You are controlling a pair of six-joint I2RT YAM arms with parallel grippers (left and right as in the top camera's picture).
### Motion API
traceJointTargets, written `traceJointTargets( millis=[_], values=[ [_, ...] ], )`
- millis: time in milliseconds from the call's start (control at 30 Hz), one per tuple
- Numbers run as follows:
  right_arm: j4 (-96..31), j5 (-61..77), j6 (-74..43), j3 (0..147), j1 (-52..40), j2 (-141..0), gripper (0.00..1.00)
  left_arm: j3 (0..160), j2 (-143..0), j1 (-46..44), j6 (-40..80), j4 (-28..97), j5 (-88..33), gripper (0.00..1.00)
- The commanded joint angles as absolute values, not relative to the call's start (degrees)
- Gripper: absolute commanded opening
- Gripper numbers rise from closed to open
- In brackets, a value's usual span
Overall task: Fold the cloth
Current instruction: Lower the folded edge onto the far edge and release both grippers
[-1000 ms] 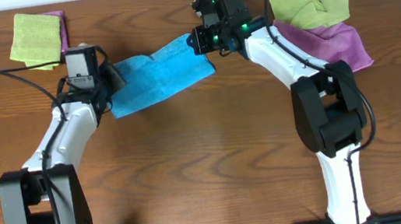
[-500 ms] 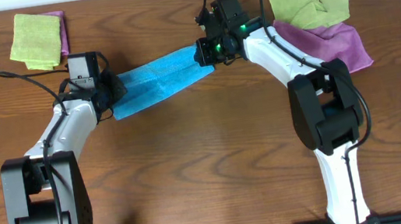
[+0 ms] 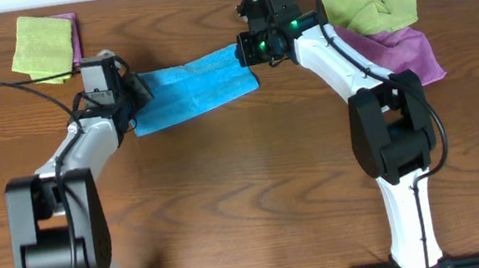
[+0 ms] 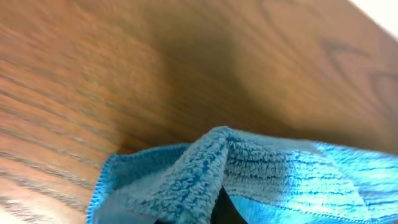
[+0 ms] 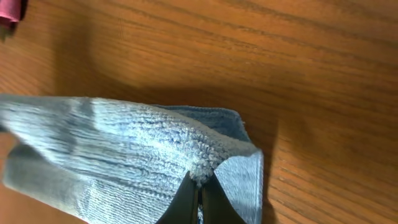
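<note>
cloth point(image 3: 188, 87): blue, stretched between both arms at the far middle of the worktop point(image 3: 247, 189)
left tool point(image 3: 133, 93): pinched tight on cloth's left end
right tool point(image 3: 246, 50): clamped on right end, fabric bunched at tips
why: held by both ends, I'd guess to keep it taut and flat for folding
containers: none in view
nearby: green cloths point(image 3: 44, 47), purple cloth point(image 3: 402, 53) at far corners, untouched
</note>
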State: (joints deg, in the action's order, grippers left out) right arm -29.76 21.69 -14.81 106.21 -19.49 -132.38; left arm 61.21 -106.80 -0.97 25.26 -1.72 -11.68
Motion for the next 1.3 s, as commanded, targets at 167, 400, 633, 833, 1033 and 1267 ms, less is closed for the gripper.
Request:
traceJointTargets(
  millis=[167, 400, 633, 833, 1033, 1267],
  values=[
    [-33.7, 20.4, -12.1, 107.1, -19.3, -132.6, 0.02, 61.7, -109.1, -0.8, 24.2, 2.3, -13.5, 0.06],
    [-38.2, 20.4, -12.1, 107.1, -19.6, -132.6, 0.02, 61.7, -109.0, -0.7, 24.2, 4.7, -13.5, 0.06],
    [-38.7, 20.1, -10.6, 107.0, -20.8, -133.4, 0.01, 61.7, -108.9, -0.6, 24.2, 4.9, -12.6, 0.06],
    [-38.4, 19.4, -10.6, 107.2, -21.0, -133.5, 0.66, 62.1, -108.9, -0.7, 23.2, 5.8, -12.8, 0.54],
    [-38.8, 19.5, -9.6, 108.8, -20.2, -131.8, 0.8, 66.2, -105.8, -0.7, 16.8, 11.5, -14.8, 0.95],
    [-39.0, 16.8, -5.9, 113.0, -20.3, -126.4, 0.83, 72.3, -97.6, -0.9, 14.0, 15.8, -16.9, 0.95]
  ],
)
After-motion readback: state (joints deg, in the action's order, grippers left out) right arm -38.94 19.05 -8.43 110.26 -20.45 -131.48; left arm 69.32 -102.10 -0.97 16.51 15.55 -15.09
